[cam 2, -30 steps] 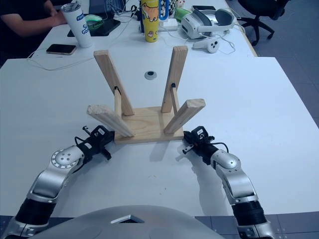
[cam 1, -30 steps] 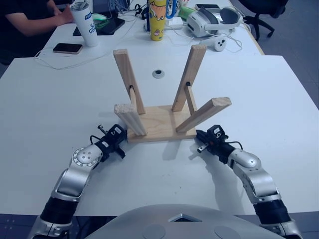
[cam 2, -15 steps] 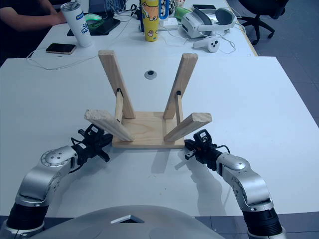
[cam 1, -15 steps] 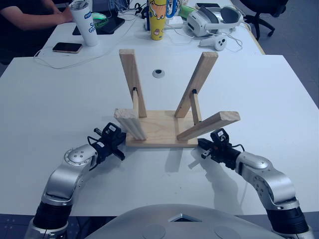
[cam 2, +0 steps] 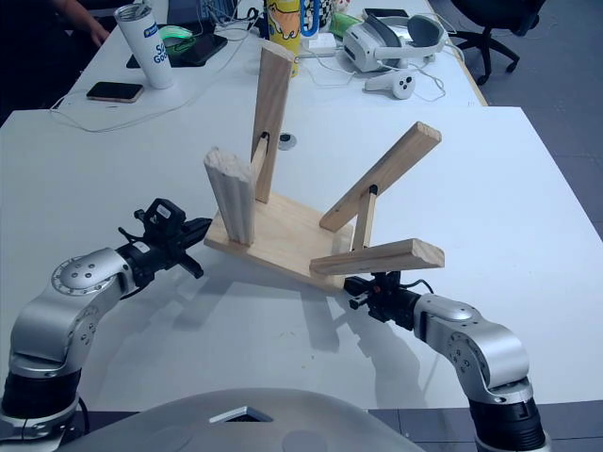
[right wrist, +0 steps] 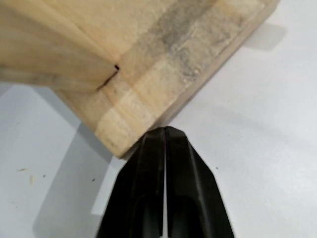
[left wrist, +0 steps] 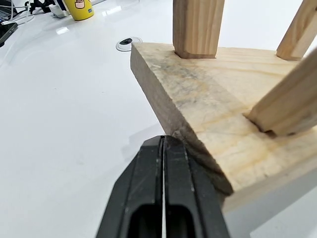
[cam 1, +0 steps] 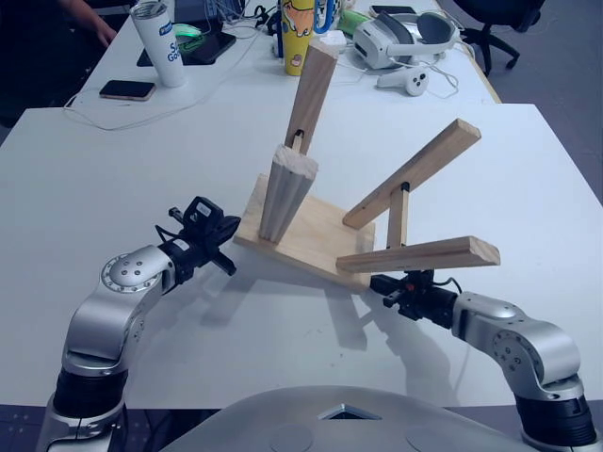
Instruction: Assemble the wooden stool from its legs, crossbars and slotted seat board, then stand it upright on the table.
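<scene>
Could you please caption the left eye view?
Shut left gripper and right gripper meet opposite corners of a tilted, inverted pale wooden stool.

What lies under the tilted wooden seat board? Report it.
Under the light wooden seat board: shadowed white table, with the shut right gripper at its low corner. The board's underside is covered.

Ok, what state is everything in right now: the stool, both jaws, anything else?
stool: assembled, upside down, tipped rightward, left edge lifted.
left gripper: jaws shut, tips at the stool's raised corner.
right gripper: jaws shut, tips at the stool's low corner.
tumbler: upright, lid on.
phone: lying flat.
</scene>
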{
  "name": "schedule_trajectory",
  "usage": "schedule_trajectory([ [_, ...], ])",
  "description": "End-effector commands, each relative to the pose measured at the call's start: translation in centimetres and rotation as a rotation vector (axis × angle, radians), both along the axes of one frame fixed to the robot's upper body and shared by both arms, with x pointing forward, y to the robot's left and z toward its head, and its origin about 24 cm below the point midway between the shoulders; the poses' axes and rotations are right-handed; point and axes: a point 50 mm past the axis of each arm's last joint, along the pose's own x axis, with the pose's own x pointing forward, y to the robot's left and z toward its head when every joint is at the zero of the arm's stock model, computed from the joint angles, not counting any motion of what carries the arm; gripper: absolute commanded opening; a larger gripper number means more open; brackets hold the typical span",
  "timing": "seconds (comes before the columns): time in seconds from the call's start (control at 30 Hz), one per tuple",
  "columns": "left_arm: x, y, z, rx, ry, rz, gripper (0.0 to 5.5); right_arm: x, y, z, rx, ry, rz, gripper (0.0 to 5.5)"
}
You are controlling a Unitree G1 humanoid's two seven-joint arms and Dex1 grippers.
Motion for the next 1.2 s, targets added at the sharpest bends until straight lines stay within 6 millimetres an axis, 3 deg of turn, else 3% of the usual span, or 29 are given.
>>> schedule_trajectory([
  [0.03, -4.1, -5.5, -0.1, -0.247, 0.189, -0.514, 0.01, -0.6, 5.8, 8.6, 0.410, -0.294, 0.470, 0.00],
  [0.53, -2.8, -3.4, 2.8, -0.246, 0.161, -0.552, 0.01, -0.2, 4.9, 10.9, 0.430, -0.323, 0.539, 0.00],
  [0.83, -0.5, -2.3, 4.2, -0.232, 0.089, -0.510, 0.01, 3.0, 4.0, 12.2, 0.446, -0.426, 0.392, 0.00],
  [0.97, -0.3, -1.1, 3.8, -0.196, 0.088, -0.464, 0.01, 3.7, 2.5, 10.1, 0.292, -0.399, 0.315, 0.00],
  [1.03, 0.7, 0.5, 3.1, -0.156, 0.044, -0.363, 0.01, 4.3, 1.1, 8.9, 0.229, -0.411, 0.231, 0.00],
  [1.2, 1.9, 3.1, 2.6, -0.163, -0.033, -0.235, 0.57, 4.8, -1.8, 6.6, 0.156, -0.393, 0.132, 0.22],
])
